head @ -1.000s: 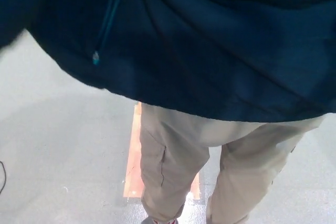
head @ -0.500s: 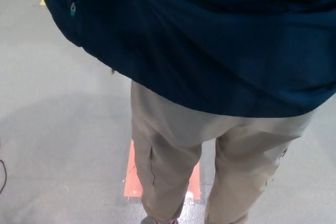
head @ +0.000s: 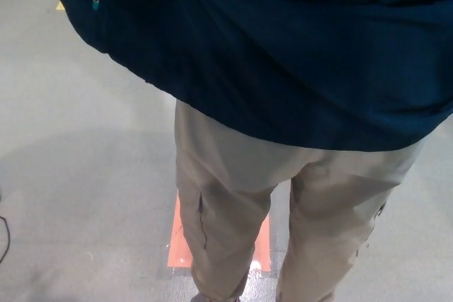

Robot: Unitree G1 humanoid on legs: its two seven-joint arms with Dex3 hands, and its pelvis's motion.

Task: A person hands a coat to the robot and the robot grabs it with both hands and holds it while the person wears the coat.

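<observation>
Head view: the dark navy coat (head: pixel 283 47) fills twelve o'clock, draped over a person's beige trousers (head: pixel 233 189). An orange floor patch (head: pixel 180 238) lies at six; grey floor (head: pixel 71 160) opens toward nine. Neither hand shows.

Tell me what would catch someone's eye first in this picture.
A dark navy coat fills the whole top of the head view, with a small teal zipper pull near its upper left edge. Below it stand a person's legs in beige trousers, over an orange floor marking on the grey floor.
</observation>
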